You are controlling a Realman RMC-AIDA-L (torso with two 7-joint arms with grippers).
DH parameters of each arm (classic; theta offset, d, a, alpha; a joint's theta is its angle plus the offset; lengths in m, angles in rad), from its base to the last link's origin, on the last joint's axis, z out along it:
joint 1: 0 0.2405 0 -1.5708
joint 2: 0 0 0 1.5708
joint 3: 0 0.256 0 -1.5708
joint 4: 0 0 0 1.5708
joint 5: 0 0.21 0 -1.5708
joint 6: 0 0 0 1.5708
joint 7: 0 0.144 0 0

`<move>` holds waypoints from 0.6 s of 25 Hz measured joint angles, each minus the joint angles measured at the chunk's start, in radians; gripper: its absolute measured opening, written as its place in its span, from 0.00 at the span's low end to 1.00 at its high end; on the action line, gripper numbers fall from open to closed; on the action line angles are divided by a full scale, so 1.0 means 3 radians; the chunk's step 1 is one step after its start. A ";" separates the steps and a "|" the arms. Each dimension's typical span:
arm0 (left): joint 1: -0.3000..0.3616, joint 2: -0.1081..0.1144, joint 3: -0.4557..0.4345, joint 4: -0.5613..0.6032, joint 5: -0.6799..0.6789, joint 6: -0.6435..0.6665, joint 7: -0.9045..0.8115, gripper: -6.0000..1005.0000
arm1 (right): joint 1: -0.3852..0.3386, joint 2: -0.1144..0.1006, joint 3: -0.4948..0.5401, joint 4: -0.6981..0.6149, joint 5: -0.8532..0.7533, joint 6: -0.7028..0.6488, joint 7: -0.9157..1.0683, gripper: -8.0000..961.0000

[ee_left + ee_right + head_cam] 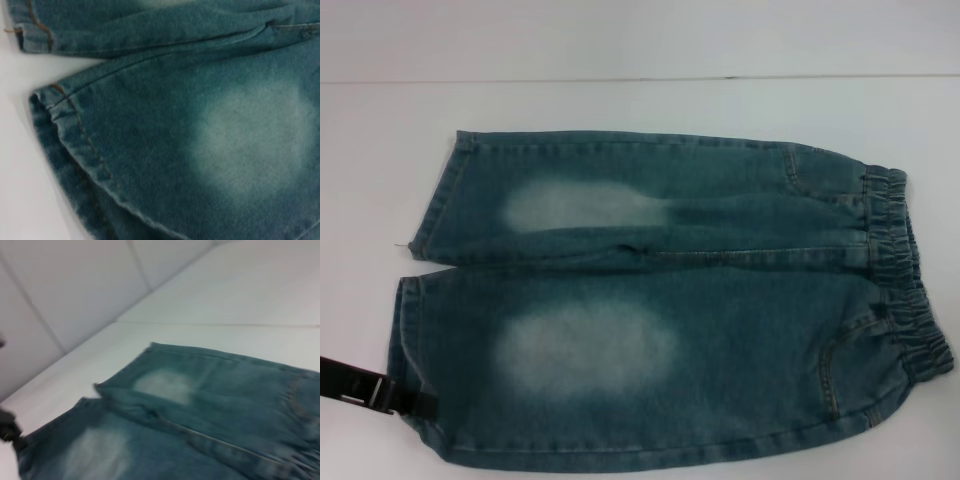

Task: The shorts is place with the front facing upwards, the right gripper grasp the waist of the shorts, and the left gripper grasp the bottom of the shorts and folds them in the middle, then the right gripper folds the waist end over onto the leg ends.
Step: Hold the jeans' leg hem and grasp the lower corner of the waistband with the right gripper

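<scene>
Denim shorts [660,300] lie flat on white table [620,105]; left gripper [380,392] touches hem, grip unclear.

surface: white table [620,100] | on it: the shorts [660,300] spread flat, front up

Soft, even, bright light with faint shadows; the right wrist view is blurred, and the shorts [660,300] look slightly hazy.
</scene>
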 joint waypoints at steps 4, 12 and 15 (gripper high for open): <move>-0.0010 0.0003 -0.0003 0.0000 -0.0027 -0.0007 0.0000 0.07 | -0.0007 -0.0112 -0.0017 0.0017 -0.0078 0.0079 0.0512 0.91; -0.0058 -0.0002 0.0028 0.0015 -0.0037 0.0010 0.0000 0.07 | 0.0153 -0.0140 -0.0065 0.0043 -0.0585 0.0207 0.1083 0.91; -0.0064 0.0003 0.0031 0.0015 -0.0038 0.0011 0.0000 0.07 | 0.0153 -0.0151 -0.0049 0.0068 -0.0585 0.0261 0.1154 0.73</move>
